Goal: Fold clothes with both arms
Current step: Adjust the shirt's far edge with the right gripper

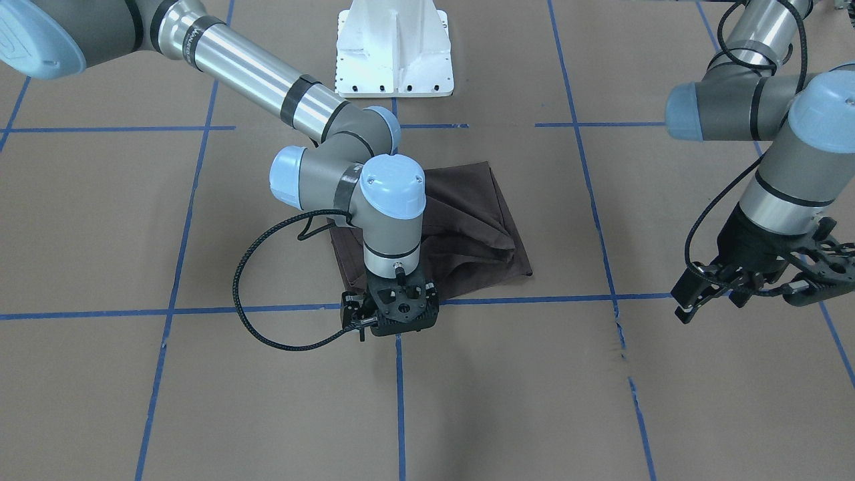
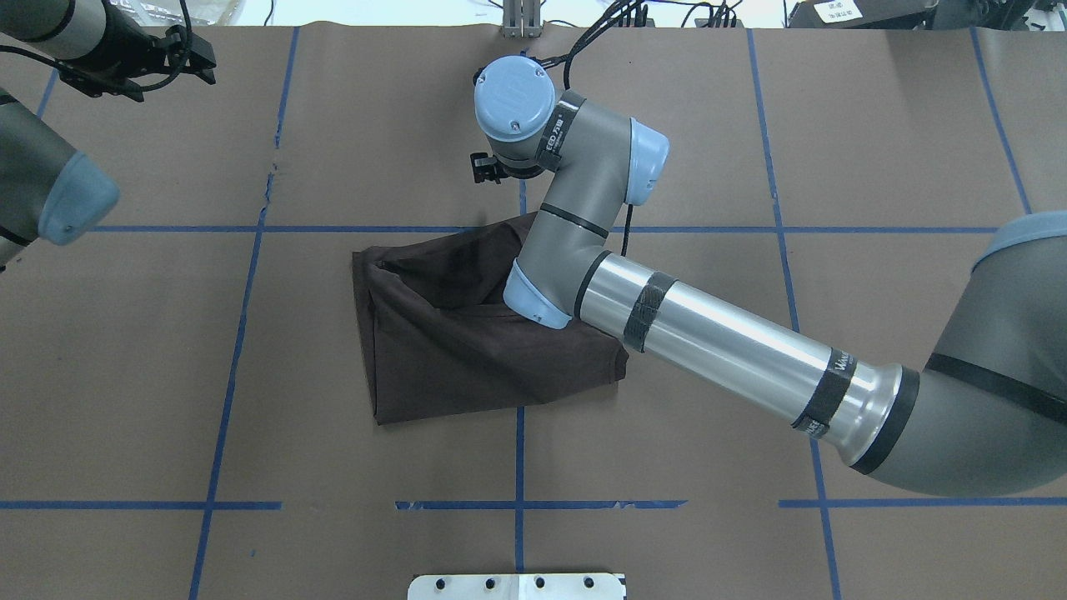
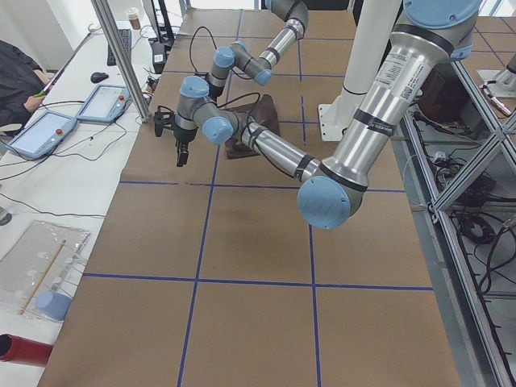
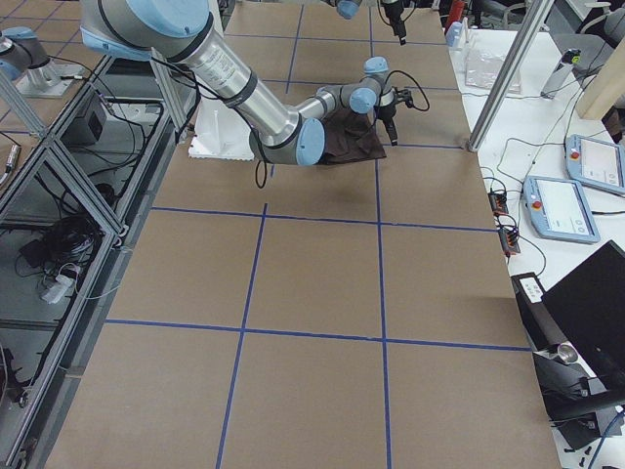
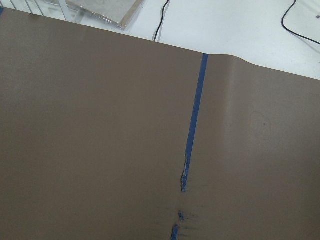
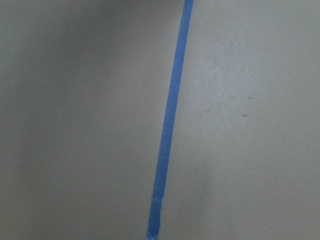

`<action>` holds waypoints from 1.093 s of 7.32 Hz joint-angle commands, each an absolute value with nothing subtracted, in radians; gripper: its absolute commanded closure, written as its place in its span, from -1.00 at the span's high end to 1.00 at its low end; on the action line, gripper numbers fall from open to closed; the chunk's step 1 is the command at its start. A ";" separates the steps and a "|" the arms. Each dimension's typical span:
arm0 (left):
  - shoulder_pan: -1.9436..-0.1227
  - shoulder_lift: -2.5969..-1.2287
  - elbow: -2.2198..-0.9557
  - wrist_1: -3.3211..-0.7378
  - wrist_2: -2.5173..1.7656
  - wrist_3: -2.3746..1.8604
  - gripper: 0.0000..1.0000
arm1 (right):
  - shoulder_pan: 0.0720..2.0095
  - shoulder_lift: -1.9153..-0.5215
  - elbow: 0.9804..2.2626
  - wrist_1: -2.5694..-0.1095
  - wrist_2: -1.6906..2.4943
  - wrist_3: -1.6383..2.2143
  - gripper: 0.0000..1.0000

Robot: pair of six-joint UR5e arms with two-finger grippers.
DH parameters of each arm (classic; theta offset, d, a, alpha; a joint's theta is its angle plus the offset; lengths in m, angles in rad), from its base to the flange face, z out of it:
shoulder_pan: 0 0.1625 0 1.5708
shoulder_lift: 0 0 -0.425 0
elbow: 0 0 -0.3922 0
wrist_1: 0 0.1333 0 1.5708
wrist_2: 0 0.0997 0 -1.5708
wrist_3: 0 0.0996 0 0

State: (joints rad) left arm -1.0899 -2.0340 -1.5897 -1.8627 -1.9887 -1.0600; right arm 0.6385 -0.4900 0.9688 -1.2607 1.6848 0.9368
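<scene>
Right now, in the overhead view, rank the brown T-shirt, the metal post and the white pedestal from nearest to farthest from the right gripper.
1. T-shirt, just below the right gripper in the view.
2. Metal post, at the view's top edge.
3. White pedestal, at the view's bottom edge, beyond the T-shirt.

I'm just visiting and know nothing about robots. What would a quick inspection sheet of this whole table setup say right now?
Surface: brown paper marked with a blue tape grid.
Job's things: dark brown T-shirt lies mid-table in a loose, wrinkled folded bundle.
Clutter: nothing seen.
Grippers: right gripper points down just past the shirt's edge, jaws hidden; left gripper is open, empty and off to the side.
Cables: black cable loops from the right wrist.
Surroundings: white pedestal, tablets on a side table, a seated person.
</scene>
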 commanded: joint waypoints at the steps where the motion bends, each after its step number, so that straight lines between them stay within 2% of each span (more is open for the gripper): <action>1: -1.094 -2.036 -1.589 -1.861 -1.999 -1.060 1.00 | 0.637 -0.494 1.030 -1.386 1.810 0.940 1.00; 3: -1.094 -2.034 -1.589 -1.861 -2.002 -1.060 1.00 | 0.627 -0.499 1.071 -1.540 1.899 0.930 1.00; 8: -1.097 -2.033 -1.597 -1.862 -2.040 -1.062 1.00 | 0.615 -0.535 1.051 -1.555 1.869 0.878 1.00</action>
State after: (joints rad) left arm -1.0964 -2.0336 -1.5931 -1.8617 -2.0294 -1.0610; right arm 0.6113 -0.5327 1.0521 -1.5545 1.8865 0.8955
